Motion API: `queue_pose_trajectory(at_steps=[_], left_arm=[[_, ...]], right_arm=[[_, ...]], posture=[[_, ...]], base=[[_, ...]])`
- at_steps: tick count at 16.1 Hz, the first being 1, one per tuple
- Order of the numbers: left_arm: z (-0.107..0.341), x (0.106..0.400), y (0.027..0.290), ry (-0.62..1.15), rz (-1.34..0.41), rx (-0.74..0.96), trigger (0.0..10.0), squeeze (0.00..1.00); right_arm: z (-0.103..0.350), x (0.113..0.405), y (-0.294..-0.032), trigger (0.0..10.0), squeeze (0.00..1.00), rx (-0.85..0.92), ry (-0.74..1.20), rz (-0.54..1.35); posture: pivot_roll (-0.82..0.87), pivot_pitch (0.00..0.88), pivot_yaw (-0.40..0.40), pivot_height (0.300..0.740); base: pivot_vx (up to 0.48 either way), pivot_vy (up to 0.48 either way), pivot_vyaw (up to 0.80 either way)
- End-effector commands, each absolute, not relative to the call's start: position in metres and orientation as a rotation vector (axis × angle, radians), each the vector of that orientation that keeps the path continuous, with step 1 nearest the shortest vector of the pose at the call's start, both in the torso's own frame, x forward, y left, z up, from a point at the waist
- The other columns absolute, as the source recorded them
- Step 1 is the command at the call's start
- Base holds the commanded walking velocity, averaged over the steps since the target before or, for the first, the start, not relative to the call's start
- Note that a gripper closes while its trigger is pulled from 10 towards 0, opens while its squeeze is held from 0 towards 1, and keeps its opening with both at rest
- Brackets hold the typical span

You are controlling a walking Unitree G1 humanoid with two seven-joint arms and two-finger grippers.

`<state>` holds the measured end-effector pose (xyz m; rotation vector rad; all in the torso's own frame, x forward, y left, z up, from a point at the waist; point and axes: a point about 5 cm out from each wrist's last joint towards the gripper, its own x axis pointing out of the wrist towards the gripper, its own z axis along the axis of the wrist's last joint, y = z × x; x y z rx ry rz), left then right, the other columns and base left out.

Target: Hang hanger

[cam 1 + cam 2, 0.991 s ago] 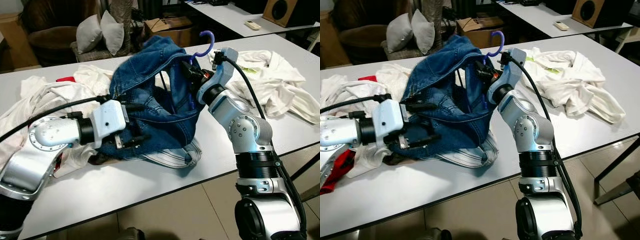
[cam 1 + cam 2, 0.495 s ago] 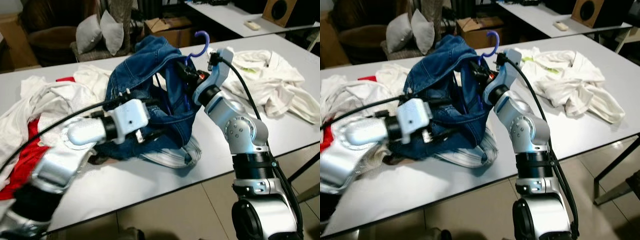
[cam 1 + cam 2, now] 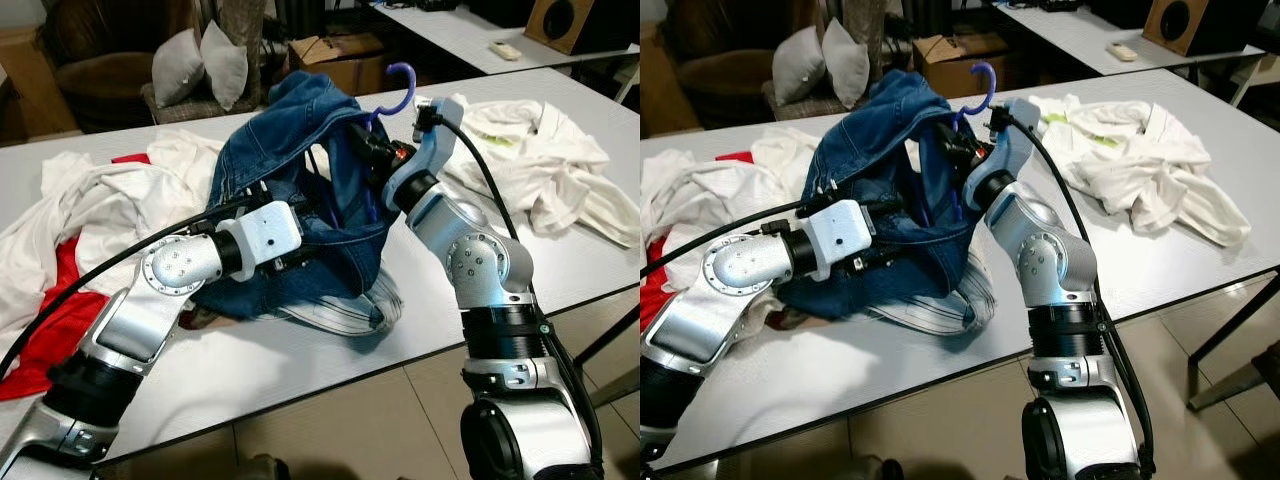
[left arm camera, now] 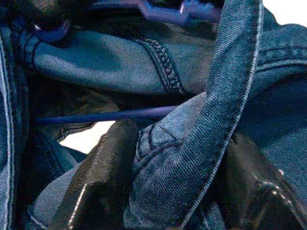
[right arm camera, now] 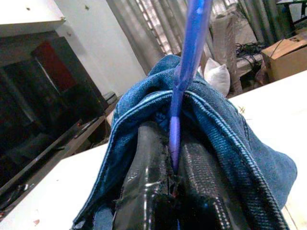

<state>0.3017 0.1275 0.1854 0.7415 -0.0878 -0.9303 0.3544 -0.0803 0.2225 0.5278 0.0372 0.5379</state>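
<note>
A blue denim jacket is heaped in the middle of the white table, draped over a purple hanger. The hanger's hook sticks up above the cloth. My right gripper is shut on the hanger's neck, with denim bunched around its fingers and the purple stem rising between them. My left gripper is pushed into the jacket's lower front. A thick denim fold lies between its open fingers, and the hanger's thin bar runs behind them.
White clothes lie on the table's right part, and more white clothes with a red garment on its left. A striped cloth pokes out under the jacket. Behind the table are cushions and a cardboard box.
My left arm has swung in toward the jacket and its gripper has gone into the denim folds, open around one. The right gripper with the hanger has shifted slightly left.
</note>
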Motion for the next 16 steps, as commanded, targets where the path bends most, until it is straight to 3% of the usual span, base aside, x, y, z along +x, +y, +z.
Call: queue_pose_trajectory(at_steps=[1, 16], left_arm=[[0.19, 0.304, 0.128, -0.104, -0.918, 0.753, 0.0, 0.0], [0.197, 0.293, 0.125, -0.122, -1.026, 0.69, 0.0, 0.0]], right_arm=[[0.23, 0.351, -0.081, 10.0, 0.0, 0.532, 0.0, 0.562], [0.223, 0.348, -0.077, 10.0, 0.0, 0.5, 0.019, 0.578]], posture=[[-0.03, 0.0, 0.043, 0.74], [-0.02, 0.0, 0.037, 0.74]], base=[[0.0, 0.0, 0.0], [0.0, 0.0, 0.0]])
